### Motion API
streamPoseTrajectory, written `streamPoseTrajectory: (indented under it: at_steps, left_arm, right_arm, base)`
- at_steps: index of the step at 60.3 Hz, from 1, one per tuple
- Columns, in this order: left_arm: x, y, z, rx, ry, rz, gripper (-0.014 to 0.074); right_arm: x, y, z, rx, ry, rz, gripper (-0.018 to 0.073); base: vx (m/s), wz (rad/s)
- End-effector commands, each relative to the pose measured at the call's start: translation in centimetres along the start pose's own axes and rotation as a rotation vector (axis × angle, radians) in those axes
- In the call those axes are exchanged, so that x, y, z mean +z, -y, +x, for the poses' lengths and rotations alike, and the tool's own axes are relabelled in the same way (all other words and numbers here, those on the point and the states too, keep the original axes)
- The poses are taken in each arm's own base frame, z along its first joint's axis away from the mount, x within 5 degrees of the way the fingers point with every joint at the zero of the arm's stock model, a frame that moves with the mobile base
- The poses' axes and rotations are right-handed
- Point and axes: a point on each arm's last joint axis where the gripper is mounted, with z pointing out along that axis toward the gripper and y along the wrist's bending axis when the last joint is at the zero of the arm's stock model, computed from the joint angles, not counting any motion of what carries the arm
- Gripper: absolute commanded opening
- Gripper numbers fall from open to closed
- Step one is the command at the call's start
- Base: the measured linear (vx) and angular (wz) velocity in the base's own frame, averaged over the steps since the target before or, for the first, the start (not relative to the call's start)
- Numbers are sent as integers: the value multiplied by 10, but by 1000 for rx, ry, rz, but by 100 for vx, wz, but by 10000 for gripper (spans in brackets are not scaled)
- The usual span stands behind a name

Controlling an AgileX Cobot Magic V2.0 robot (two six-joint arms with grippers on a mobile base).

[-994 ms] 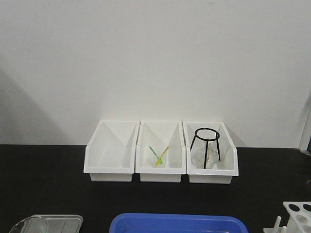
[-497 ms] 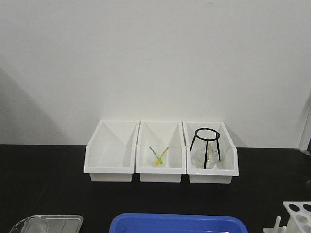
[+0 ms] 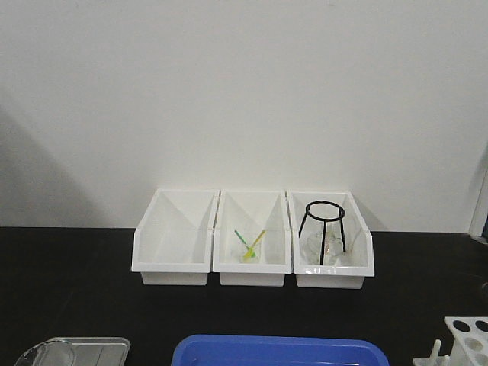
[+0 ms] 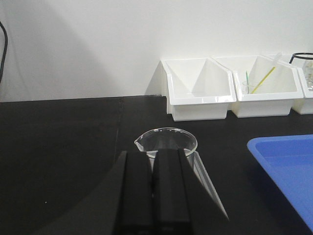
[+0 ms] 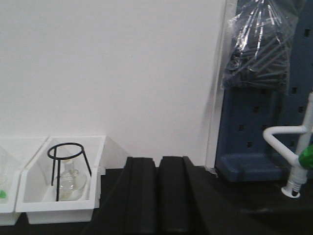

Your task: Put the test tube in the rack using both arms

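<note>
Both my claws are clenched on nothing: left claw (image 4: 152,164), right claw (image 5: 157,169). On the black bench (image 3: 69,290) stand three white plastic bins: the left bin (image 3: 174,240) bare inside, the middle bin (image 3: 252,240) holding yellow-green sticks (image 3: 249,242), the right bin (image 3: 332,244) a black wire tripod (image 3: 323,229) over a clear glass flask (image 5: 72,180). A wide clear glass beaker (image 4: 166,140) sits just past my left claw. The white pierced rack (image 3: 463,339) shows at the right edge; the test tube I cannot find

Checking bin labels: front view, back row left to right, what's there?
Empty white bin → white bin with green and yellow sticks → white bin holding a black wire tripod stand over clear glassware.
</note>
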Motion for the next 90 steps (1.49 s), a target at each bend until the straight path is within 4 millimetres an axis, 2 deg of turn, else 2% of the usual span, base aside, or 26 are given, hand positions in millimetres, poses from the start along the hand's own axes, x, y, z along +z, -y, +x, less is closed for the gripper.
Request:
streamPoseTrajectory:
  at_steps: [1, 10, 15, 26, 33, 42, 47, 58, 90]
  left_arm:
    - [-1, 0, -7, -4, 92, 4, -6]
    - [-1, 0, -7, -4, 92, 4, -6]
    - [-1, 0, -7, -4, 92, 4, -6]
    - [-1, 0, -7, -4, 92, 4, -6]
    - [-1, 0, -7, -4, 92, 4, -6]
    - [-1, 0, -7, -4, 92, 4, -6]
    - [-1, 0, -7, -4, 92, 4, -6]
    - [-1, 0, -7, -4, 91, 4, -6]
    - [-1, 0, -7, -4, 91, 4, -6]
  right_arm:
    - [1, 4, -3, -8, 29, 40, -11]
    - [0, 10, 2, 45, 1, 107, -11]
    - [-2, 11, 6, 18, -49, 120, -11]
    - [-26, 8, 11, -69, -106, 114, -11]
    - [-47, 0, 36, -44, -80, 83, -11]
    - [-65, -15, 90, -1, -80, -64, -11]
    - [-74, -19, 111, -1, -59, -110, -11]
    - [-82, -18, 136, 27, 7, -77, -11]
    - [-82, -18, 135, 27, 14, -63, -11]
  base:
    - [0, 0]
    - [0, 0]
    - [0, 0]
    - [0, 0]
    - [0, 0]
    - [0, 0]
    - [0, 0]
    - [0, 0]
    - [0, 0]
